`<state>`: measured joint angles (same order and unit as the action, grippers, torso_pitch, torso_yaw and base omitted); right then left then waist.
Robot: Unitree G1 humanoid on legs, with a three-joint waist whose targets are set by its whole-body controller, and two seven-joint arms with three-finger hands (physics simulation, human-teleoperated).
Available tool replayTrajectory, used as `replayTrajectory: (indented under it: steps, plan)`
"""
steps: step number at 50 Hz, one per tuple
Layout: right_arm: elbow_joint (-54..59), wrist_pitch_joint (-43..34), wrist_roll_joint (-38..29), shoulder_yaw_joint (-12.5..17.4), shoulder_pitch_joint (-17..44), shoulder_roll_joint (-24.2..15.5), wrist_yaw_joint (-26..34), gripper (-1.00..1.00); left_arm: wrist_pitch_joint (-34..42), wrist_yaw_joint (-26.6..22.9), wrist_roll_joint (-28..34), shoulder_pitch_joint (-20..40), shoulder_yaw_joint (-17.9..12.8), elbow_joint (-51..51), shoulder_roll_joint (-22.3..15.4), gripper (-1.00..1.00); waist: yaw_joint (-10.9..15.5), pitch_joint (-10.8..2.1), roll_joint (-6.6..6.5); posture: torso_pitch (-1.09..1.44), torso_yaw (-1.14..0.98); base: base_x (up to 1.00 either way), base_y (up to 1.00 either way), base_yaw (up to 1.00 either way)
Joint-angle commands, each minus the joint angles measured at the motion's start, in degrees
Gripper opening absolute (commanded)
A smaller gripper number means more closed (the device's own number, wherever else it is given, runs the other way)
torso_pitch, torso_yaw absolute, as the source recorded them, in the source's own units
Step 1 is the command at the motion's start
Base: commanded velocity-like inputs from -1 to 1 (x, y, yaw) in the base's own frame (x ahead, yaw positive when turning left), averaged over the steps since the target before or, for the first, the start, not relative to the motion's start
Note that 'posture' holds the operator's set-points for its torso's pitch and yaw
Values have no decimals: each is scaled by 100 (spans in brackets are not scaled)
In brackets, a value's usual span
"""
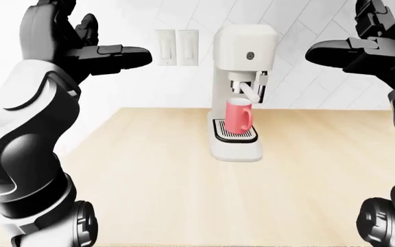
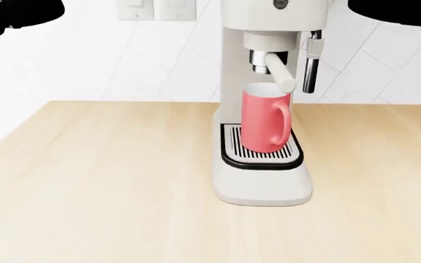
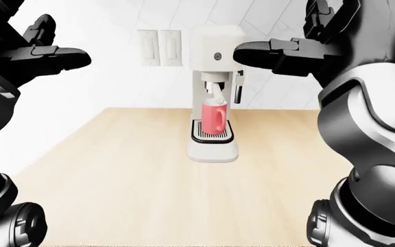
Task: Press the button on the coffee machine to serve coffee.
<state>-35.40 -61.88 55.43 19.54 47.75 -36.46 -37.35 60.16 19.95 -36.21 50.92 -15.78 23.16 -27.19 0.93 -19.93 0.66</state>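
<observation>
Black and shiny, the left hand [image 1: 108, 51] is held up high at the left side of the left-eye view, with its fingers [image 1: 125, 52] spread apart and pointing toward the wall, holding nothing. Its big white and black arm [image 1: 26, 134] fills that side of the view. Next, on the white tiled wall [image 1: 115, 87], there are two white light switches [image 1: 177, 48] side by side, just to the left of the coffee machine [image 1: 244, 51]. The coffee machine is white and tall and stands on the pale wooden tabletop [image 2: 108, 186], near its far edge by the wall, about in the middle of the views. A small round button [image 1: 249, 55] sits on its top part, and no hand is touching it. Under the spout [image 2: 277, 71] stands a pink mug [image 2: 265, 123], upright on the black and white striped drip tray [image 2: 262, 154], with its handle turned to the right in the head view. A thin black steam pipe [image 2: 309, 66] hangs just to the right of the spout. Last, the right hand [image 3: 280, 54] is up high too, to the right of the machine's top, with its fingers [image 3: 259, 51] apart and empty. Both hands are well apart from the machine.
</observation>
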Motion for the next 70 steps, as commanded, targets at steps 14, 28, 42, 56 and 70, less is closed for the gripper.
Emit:
replayTrajectory:
  steps: [14,28,42,56,70]
  plan:
    - [-18,132,-133,37,128,-5,59,100,-252,-55,105,151,-37,-1,-28,100,34,-161,-7,-68,0,0,0,0]
    - [-144,-227,140,-143,503,10,-138,100,-278,-12,148,154,23,97,16,100,50,-169,-12,-68,0,0,0,0]
    - [-42,-730,-828,-674,1015,837,182,100,-330,-54,163,159,-31,34,-16,100,24,-177,-40,-68,0,0,0,0]
    - [-815,-1482,-759,-733,864,1622,-41,100,-303,26,39,154,-82,57,-93,100,66,-167,-82,-68,0,0,0,0]
    - [-1173,-1704,-1419,-1005,533,2077,404,100,-343,55,14,159,-72,17,-114,100,69,-190,-107,-68,0,0,0,0]
